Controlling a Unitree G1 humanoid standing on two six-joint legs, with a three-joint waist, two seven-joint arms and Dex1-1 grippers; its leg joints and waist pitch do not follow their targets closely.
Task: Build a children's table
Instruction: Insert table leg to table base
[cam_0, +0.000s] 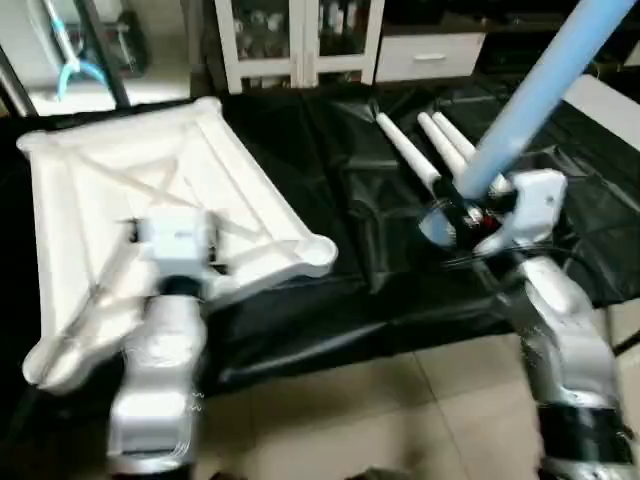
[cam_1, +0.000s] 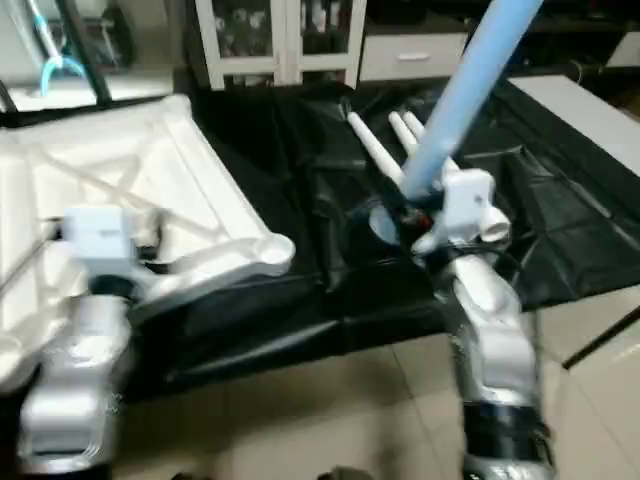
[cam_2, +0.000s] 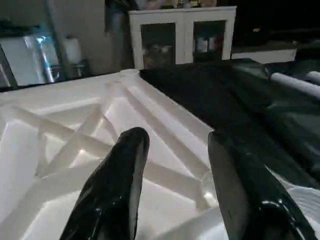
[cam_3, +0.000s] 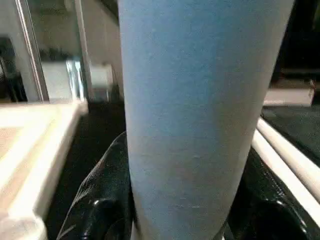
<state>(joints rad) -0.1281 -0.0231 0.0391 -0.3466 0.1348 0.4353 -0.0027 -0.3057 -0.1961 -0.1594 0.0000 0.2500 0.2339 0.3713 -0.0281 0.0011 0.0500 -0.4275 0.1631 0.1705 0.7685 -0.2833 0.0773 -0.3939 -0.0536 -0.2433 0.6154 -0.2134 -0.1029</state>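
Observation:
The white tabletop (cam_0: 120, 170) lies upside down on the left of the black cloth, its X-ribs facing up and a round corner socket (cam_0: 322, 254) pointing toward the middle. My left gripper (cam_2: 177, 142) hovers just above the ribbed underside, open, with nothing between its black fingers (cam_2: 120, 180). My right gripper (cam_0: 468, 205) is shut on the thick end of a long pale leg (cam_0: 540, 90), which slants up and away to the right above the cloth. The wrist view shows this leg (cam_3: 200, 100) clamped between the two fingers. Three more white legs (cam_0: 405, 150) lie side by side behind it.
A black cloth (cam_0: 330, 300) covers the low work surface and ends in front at the tiled floor (cam_0: 380, 420). At the back stand a white cabinet with glass doors (cam_0: 300, 40) and a dark metal stand (cam_0: 100, 50) on the left.

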